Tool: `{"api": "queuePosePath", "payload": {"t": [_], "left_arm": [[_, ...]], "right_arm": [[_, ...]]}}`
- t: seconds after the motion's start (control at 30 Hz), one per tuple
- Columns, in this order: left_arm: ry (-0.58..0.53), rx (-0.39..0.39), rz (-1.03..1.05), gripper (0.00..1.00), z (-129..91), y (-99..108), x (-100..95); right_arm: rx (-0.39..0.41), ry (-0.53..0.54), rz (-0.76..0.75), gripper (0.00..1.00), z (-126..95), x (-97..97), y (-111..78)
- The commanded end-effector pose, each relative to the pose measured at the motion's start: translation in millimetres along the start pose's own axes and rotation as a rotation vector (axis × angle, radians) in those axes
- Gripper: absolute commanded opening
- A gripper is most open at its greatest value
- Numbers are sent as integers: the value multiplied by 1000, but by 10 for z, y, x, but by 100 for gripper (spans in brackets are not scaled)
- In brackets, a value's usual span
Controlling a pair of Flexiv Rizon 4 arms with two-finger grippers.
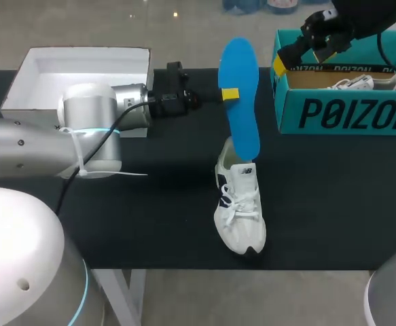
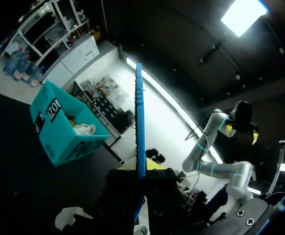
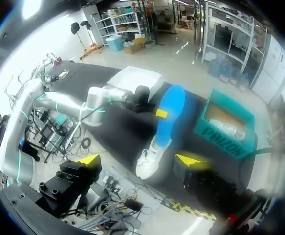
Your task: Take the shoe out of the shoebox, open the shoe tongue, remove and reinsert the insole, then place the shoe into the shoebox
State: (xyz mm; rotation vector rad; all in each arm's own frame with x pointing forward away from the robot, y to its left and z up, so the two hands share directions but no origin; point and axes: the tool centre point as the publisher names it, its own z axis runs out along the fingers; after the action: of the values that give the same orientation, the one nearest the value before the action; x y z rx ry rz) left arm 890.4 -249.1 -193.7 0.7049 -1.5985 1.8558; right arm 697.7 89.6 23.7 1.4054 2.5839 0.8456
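A white sneaker (image 1: 239, 210) lies on the black table near its front edge, toe toward me. A blue insole (image 1: 240, 95) stands upright above it, its lower end at the shoe's opening. My left gripper (image 1: 229, 94) is shut on the insole at mid-height. In the left wrist view the insole (image 2: 139, 122) shows edge-on between the fingers. My right gripper (image 1: 305, 42) hangs open in the air over the left end of the teal shoebox (image 1: 347, 112), holding nothing. Through its wide-open fingers (image 3: 88, 159) the right wrist view looks down on the sneaker (image 3: 149, 157) and insole (image 3: 167, 115).
A second white shoe (image 1: 361, 83) lies inside the teal shoebox at the back right. A white box lid (image 1: 82, 64) sits at the back left, behind my left arm. The table's front edge runs just below the sneaker's toe.
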Motion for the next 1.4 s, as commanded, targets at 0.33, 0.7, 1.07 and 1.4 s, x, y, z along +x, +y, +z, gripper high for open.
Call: {"api": "queuePosePath", "payload": {"t": [0.33, 0.7, 1.07, 1.4], "left_arm": [[-3, -2, 0, 0, 2, -1, 12], [-3, -2, 0, 0, 2, -1, 12], [30, 7, 352, 0, -104, 77, 238], [-6, -106, 544, 0, -60, 83, 319]], "right_arm": [[7, -1, 2, 100, 4, 12, 36], [7, -1, 2, 100, 4, 12, 36], [7, -1, 2, 100, 4, 12, 36], [7, -1, 2, 100, 4, 12, 36]]}}
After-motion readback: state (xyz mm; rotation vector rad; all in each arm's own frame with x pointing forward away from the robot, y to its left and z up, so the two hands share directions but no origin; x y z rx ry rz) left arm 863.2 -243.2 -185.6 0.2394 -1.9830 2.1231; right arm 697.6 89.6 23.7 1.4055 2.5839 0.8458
